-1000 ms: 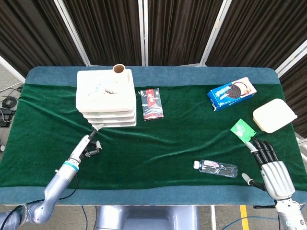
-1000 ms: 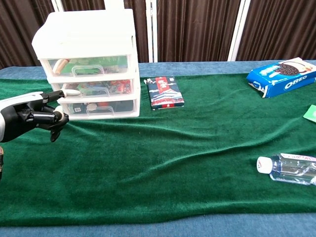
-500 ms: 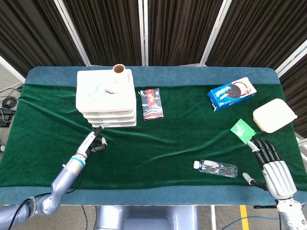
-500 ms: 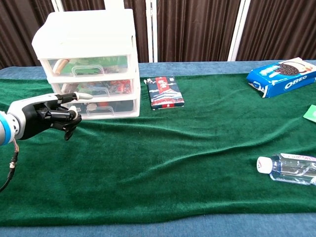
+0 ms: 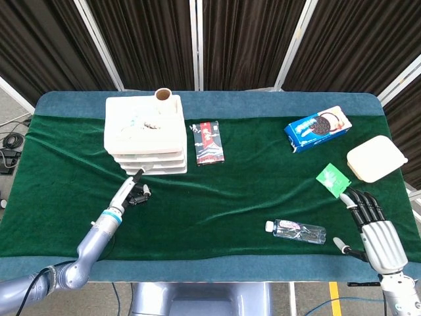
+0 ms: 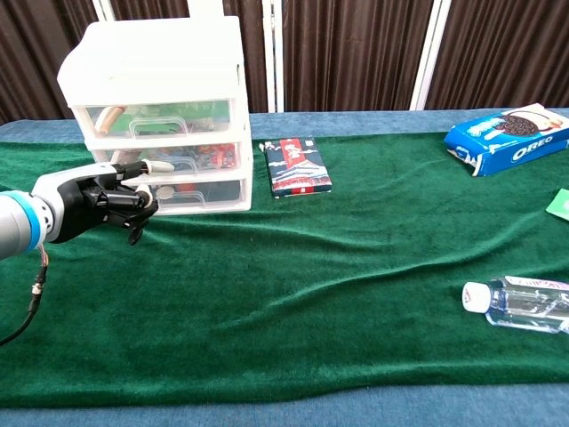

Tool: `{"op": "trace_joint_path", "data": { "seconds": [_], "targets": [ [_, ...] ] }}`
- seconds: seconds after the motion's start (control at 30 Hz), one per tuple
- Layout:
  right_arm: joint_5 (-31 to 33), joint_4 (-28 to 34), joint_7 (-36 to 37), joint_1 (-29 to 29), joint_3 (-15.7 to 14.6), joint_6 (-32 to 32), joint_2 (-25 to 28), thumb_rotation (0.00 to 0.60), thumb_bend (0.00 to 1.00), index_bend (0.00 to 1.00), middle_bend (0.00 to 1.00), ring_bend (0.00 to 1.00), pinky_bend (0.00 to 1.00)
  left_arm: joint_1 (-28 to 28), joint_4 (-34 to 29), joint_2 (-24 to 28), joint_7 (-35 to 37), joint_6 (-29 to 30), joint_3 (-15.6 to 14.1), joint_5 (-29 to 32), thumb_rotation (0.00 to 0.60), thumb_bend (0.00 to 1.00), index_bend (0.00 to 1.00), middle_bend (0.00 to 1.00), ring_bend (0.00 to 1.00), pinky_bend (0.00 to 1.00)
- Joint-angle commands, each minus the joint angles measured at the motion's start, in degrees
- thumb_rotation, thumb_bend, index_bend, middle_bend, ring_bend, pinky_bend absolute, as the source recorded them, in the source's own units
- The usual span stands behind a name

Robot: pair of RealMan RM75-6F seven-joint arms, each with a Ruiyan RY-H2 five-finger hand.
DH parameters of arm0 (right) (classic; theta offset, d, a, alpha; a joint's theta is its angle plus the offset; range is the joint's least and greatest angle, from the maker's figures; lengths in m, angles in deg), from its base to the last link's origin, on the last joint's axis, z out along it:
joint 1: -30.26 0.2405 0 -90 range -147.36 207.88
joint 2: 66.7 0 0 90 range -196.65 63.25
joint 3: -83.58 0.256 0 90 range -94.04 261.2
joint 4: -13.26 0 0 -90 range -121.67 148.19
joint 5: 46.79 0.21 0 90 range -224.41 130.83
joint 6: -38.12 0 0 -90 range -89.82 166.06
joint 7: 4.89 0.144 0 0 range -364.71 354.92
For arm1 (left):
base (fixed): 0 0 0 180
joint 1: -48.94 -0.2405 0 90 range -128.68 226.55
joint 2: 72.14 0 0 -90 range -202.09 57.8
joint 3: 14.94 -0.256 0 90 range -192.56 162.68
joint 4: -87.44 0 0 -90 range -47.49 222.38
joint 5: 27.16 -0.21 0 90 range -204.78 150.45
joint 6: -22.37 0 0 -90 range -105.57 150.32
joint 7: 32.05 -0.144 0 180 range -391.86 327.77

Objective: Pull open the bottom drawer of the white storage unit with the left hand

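Over the last second the left hand (image 6: 98, 200) has travelled forward and toward the middle of the table, from close by the left end of the white storage unit (image 6: 158, 116) to a spot directly in front of its lower drawers. In the chest view most of its fingers are curled in toward the palm with nothing in them, while one pale-tipped finger (image 6: 160, 166) sticks out toward the drawer fronts. That tip overlaps the middle drawer's front, but from this angle it is hard to tell whether it actually touches the plastic or stops just short.

The bottom drawer (image 6: 191, 194) looks shut, its front flush with the two drawers above, and its handle (image 6: 180, 199) sits lower than the extended fingertip. So, as a judgement, the approach is nearly done while the real work is not begun: the hand has yet to drop to the handle, hook it and draw the drawer out over the green cloth (image 6: 293, 294).

Nearer the robot on the other side, the right hand (image 5: 375, 227) hovers above the cloth with its fingers spread and nothing in its grasp, close to a water bottle (image 5: 297, 231) lying on its side. Farther back, the unit stands at the rear left of the table, with a dark snack packet (image 5: 208, 141) just beside it.
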Motion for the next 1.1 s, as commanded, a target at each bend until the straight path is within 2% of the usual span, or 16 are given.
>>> {"op": "trace_joint_path", "data": {
  "seconds": [0.03,0.67,1.1],
  "targets": [
    [0.0,0.0,0.1,0.0,0.0,0.0,0.0,0.6,0.08,0.0,0.0,0.0,0.0,0.4,0.5,-0.4,-0.5,-0.3,0.2,0.8,0.6,1.0,0.03,0.83,0.71,0.66],
    [0.4,-0.1,1.2,0.0,0.3,-0.1,0.4,0.6,0.08,0.0,0.0,0.0,0.0,2.5,0.9,-1.8,-2.4,-2.1,1.3,3.6,0.6,1.0,0.03,0.83,0.71,0.66],
    [0.4,-0.1,1.2,0.0,0.3,0.0,0.4,0.6,0.08,0.0,0.0,0.0,0.0,2.7,1.7,-2.3,0.3,-4.3,2.5,3.8,0.6,1.0,0.03,0.83,0.71,0.66]
  ]
}}
